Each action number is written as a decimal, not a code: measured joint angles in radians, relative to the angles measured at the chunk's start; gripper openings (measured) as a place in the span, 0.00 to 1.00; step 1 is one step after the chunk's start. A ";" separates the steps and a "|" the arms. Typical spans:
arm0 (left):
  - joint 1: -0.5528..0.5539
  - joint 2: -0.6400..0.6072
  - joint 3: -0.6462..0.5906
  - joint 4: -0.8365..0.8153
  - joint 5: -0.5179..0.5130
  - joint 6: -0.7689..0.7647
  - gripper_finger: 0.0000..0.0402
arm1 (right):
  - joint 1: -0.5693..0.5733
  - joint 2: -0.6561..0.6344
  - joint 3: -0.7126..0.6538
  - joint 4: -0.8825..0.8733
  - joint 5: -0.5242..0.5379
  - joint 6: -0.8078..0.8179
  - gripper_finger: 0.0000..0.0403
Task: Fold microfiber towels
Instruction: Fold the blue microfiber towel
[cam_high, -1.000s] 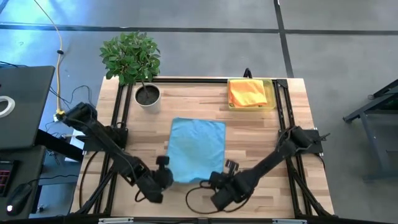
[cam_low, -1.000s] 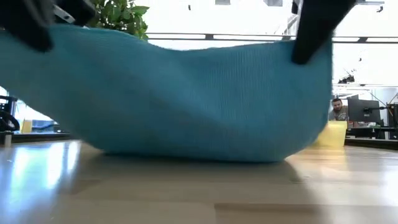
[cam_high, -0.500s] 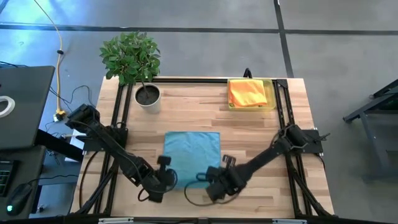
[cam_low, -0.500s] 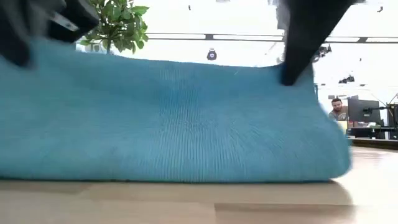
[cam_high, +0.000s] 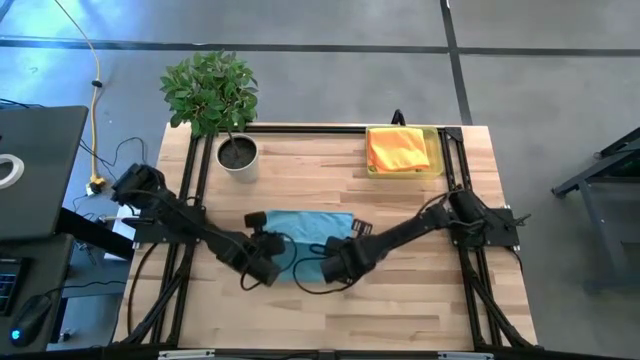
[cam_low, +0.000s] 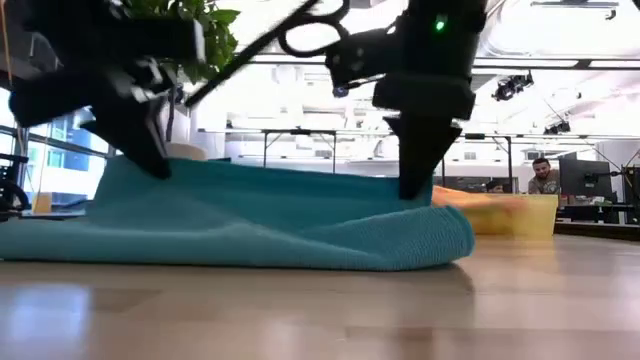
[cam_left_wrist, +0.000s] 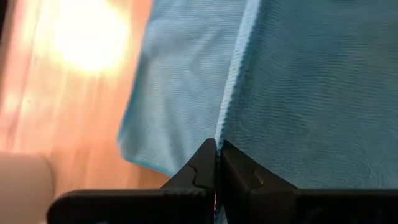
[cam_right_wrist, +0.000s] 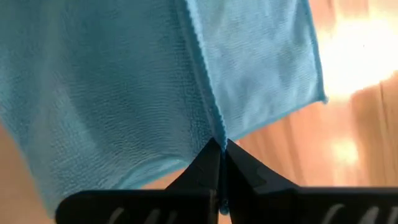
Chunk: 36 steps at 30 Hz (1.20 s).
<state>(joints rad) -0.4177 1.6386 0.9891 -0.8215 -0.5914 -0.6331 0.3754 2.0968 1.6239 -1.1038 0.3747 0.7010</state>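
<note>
Mid-table, toward its front edge, the light blue towel (cam_high: 310, 228) is pinched by its edge in the clamped-tight left gripper (cam_left_wrist: 217, 163) and right gripper (cam_right_wrist: 219, 155) — apparently half-doubled — and uneven release could leave the fold skewed.

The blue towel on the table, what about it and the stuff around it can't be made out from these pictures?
- Blue towel, high view: its near edge is hidden under the left pincer and right pincer.
- Low view: whether the far edges line up is hidden behind the towel's own fold.
- Yellow tray, high view: how many towels are stacked under the orange towel cannot be seen; in the low view the tray is blurred.
</note>
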 joint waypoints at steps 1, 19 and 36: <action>0.018 0.000 -0.008 0.005 -0.005 0.010 0.01 | -0.010 -0.001 -0.006 0.007 0.003 -0.020 0.00; 0.282 0.000 -0.079 0.140 -0.007 0.235 0.01 | -0.197 -0.002 -0.069 0.047 0.044 -0.259 0.00; 0.339 0.075 -0.078 0.168 -0.044 0.327 0.21 | -0.231 -0.052 -0.069 -0.125 0.147 -0.252 0.33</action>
<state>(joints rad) -0.0788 1.7138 0.9111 -0.6538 -0.6357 -0.3059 0.1440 2.0449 1.5551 -1.2287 0.5220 0.4493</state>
